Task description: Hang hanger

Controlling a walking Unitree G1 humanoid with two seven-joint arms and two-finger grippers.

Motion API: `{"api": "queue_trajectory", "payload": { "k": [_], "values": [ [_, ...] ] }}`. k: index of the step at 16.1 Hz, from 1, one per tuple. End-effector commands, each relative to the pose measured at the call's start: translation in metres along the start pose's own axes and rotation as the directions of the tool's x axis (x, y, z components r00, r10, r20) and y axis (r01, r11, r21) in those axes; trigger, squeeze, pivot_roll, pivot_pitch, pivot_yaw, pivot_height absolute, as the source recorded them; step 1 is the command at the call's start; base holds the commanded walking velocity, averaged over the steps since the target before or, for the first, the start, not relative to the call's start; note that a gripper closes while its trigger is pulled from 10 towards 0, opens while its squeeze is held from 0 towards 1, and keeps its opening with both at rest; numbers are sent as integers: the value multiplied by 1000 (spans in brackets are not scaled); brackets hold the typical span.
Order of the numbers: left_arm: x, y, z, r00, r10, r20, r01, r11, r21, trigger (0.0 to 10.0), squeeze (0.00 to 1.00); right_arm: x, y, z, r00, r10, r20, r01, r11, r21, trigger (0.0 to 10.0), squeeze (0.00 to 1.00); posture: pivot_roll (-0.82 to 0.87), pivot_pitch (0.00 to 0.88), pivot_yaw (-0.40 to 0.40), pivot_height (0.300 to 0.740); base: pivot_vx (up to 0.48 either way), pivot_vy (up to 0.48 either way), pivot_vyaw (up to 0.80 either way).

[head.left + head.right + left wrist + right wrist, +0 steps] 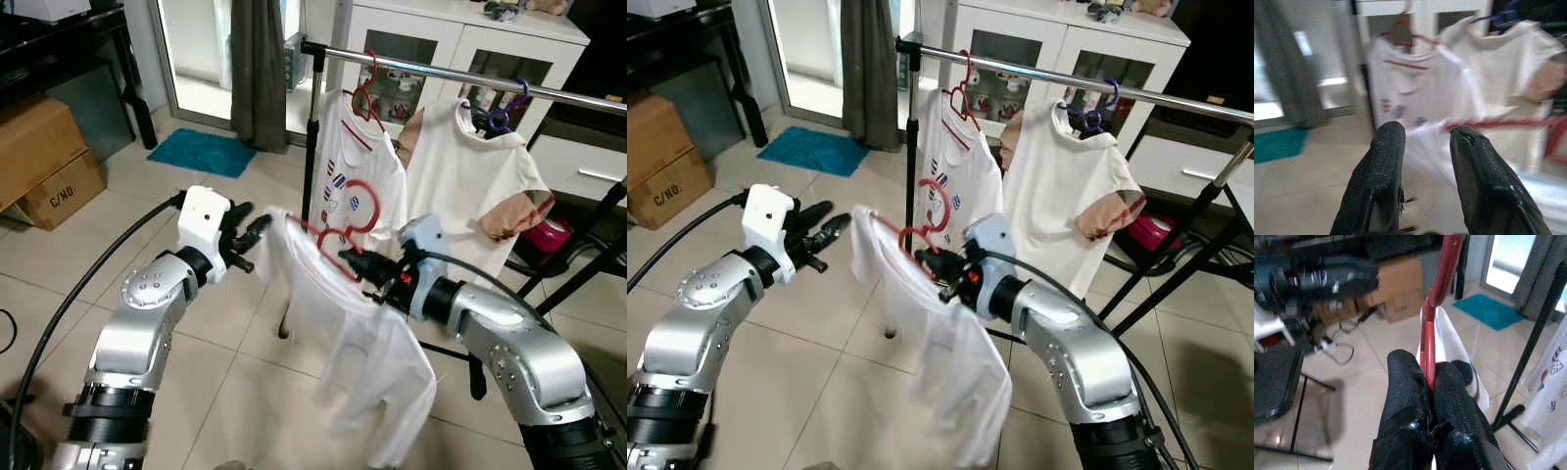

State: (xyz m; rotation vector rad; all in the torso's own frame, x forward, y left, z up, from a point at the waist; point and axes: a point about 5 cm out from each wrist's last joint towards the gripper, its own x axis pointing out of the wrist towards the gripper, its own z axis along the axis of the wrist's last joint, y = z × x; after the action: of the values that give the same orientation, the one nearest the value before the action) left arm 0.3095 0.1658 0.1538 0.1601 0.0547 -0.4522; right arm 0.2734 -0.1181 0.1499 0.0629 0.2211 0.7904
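My right gripper [353, 259] is shut on a red hanger [358, 206], gripping it just below the hook, as the right wrist view shows [1426, 333]. A white shirt [353, 362] hangs from this hanger, in front of the clothes rail [441, 73] and lower than it. My left gripper [253, 230] is open, its fingertips just beside the shirt's left shoulder. In the left wrist view the two fingers [1386, 147] stand apart, with the shirt and the red hanger arm just beyond them. On the rail hang a printed white shirt [348, 171] and a cream shirt [470, 186].
The rail's black post [312, 127] and crossed legs [578, 274] stand behind the held shirt. A white cabinet [441, 39] is behind the rail. Cardboard boxes [39, 162] sit at the left, with a teal mat [204, 152] and a dark curtain [257, 69] by the door.
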Motion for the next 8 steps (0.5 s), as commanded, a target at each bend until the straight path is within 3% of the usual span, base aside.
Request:
{"api": "queue_trajectory", "payload": {
  "k": [1,2,3,6,8],
  "values": [
    [1,-1,-6,999,46,-24,-45,999,17,10000,0,-4,-1,13,997,-5,80,5,1000,-6,0,0,-72,0,-52,740,0,0,0],
    [5,-1,-5,996,84,-20,-84,996,-13,10000,0,-6,0,15,994,11,109,-12,1000,13,0,0,-78,0,-55,740,0,0,0],
    [9,-3,-1,995,98,-9,-98,995,-23,10000,1000,-7,1,17,992,30,123,-33,999,25,0,0,-78,0,-55,740,0,0,0],
    [17,-19,3,998,59,-1,-59,998,-32,10000,1000,-8,5,18,988,72,136,-76,997,24,0,0,-81,0,-53,740,0,0,0],
    [21,-22,0,999,36,-14,-37,999,-26,10000,208,-8,9,21,982,112,152,-117,993,22,0,0,-82,0,-54,740,0,0,0]
  ]
}}
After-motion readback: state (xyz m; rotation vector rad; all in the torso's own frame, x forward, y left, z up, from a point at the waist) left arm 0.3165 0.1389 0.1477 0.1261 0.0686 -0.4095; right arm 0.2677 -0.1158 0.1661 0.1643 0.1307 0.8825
